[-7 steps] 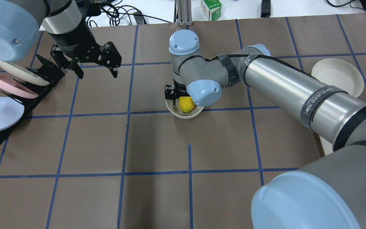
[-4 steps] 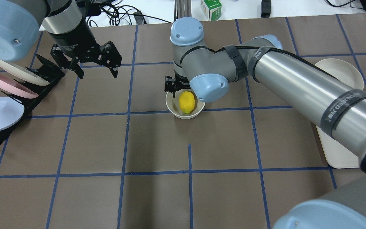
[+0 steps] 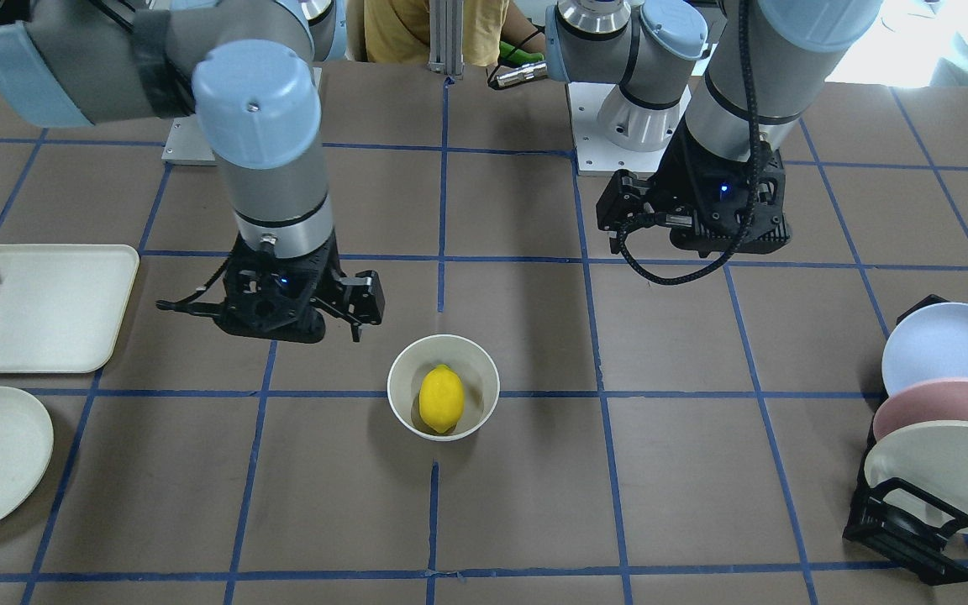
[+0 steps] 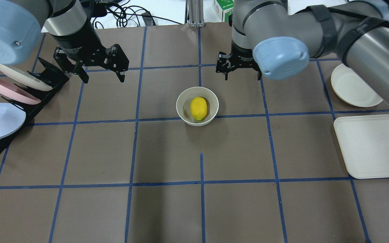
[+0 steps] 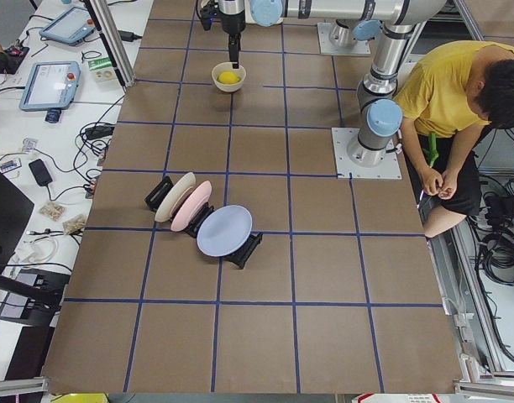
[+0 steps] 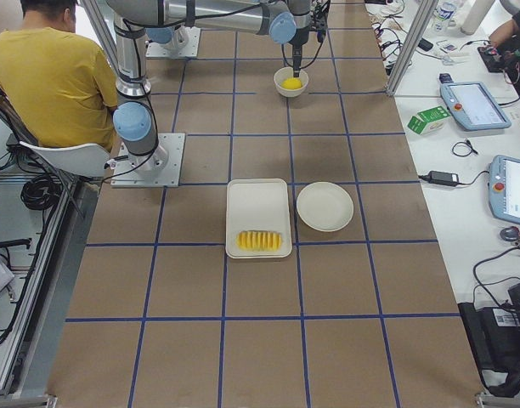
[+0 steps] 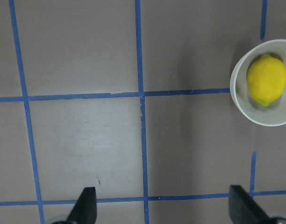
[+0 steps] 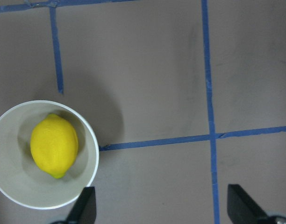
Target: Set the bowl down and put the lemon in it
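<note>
We find the lemon [image 4: 198, 108] lying inside the small cream bowl [image 4: 182, 108] at table centre. The right gripper [image 4: 242, 76] hovers at its 1 o'clock and the left gripper [image 4: 104, 79] at its 10 o'clock, both spread apart and empty. We judge the remaining risk is a low arm sweep clipping the thin rim and spilling the lemon. The plate rack [image 4: 55, 78] at 9 o'clock and the flat plate [image 4: 353, 87] and food tray [image 4: 366, 152] near 3 o'clock stand well apart, blocking nothing.

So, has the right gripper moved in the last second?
Yes. In the overhead view the right gripper has left the bowl, where the lemon lies, and gone up and right to the far tape line, open.
</note>
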Tool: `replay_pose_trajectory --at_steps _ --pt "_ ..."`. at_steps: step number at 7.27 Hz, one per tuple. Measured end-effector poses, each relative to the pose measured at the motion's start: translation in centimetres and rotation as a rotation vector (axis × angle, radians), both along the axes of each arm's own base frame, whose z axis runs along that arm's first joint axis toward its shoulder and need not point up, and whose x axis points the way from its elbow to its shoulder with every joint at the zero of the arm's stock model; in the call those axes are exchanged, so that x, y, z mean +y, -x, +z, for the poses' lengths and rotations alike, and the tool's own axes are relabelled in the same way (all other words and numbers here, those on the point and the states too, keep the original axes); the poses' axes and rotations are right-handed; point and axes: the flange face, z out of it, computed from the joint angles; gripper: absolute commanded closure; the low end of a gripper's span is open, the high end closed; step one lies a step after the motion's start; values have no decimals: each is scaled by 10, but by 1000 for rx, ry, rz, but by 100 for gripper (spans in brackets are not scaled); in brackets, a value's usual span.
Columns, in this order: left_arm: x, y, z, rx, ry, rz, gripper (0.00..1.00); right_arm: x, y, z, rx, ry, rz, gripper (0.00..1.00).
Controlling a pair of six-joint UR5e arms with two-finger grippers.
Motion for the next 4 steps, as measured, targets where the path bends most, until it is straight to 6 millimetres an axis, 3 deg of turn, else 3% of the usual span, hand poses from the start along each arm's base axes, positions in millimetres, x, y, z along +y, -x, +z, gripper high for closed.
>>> replay_pose_trajectory --at_steps 2,4 --pt "-1 0 -1 0 -2 -1 0 3 51 21 -40 -59 -10 0" --pt "0 0 -3 -1 -5 -1 0 10 79 37 -92 -74 -48 0"
